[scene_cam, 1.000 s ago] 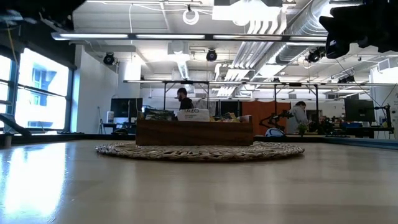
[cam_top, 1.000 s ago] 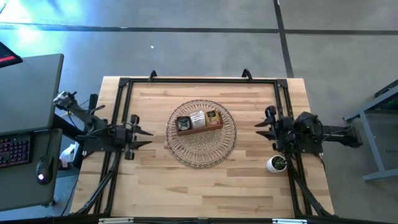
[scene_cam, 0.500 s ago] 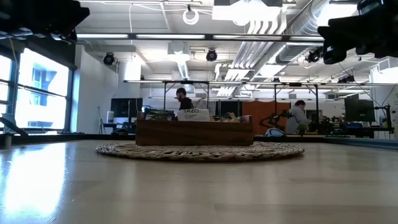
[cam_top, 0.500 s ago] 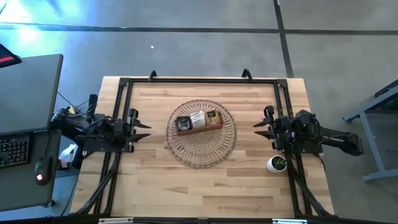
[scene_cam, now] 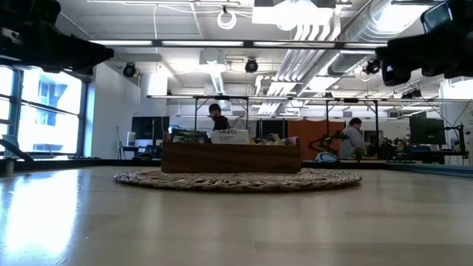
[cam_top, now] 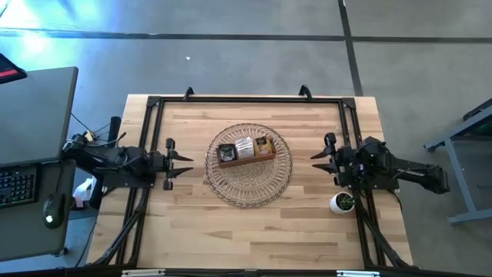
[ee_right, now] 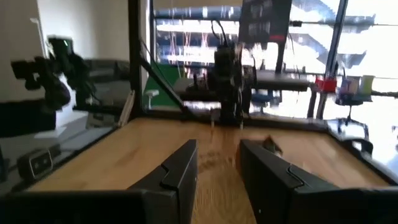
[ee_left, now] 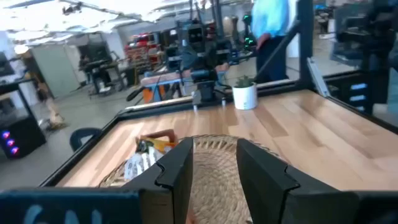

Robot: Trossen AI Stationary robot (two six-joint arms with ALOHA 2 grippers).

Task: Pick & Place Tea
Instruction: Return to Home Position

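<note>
The tea sachets (cam_top: pixel 246 148), black, white and orange, stand packed in a brown wooden tray (cam_top: pixel 247 157) that rests on a round wicker basket (cam_top: pixel 248 178) at the table's middle. In the low view the tray (scene_cam: pixel 230 157) hides most of them; a white label (scene_cam: pixel 230 136) shows above its wall. My left gripper (cam_top: pixel 187 157) hovers open left of the basket, above the table, fingers pointing toward the basket. My right gripper (cam_top: pixel 317 155) hovers open right of the basket, fingers pointing toward it. Neither touches anything.
A small white pot with a green plant (cam_top: pixel 343 202) stands near the right arm's base. A black metal frame (cam_top: pixel 246 99) runs along the table's far, left and right edges. Bare wood lies between each gripper and the basket, and along the near side (cam_top: pixel 246 238).
My left gripper first drew back toward the table's left edge, then came forward toward the basket. My right gripper has sunk a little, hardly moving sideways. The tray, the sachets and the basket have stayed still.
</note>
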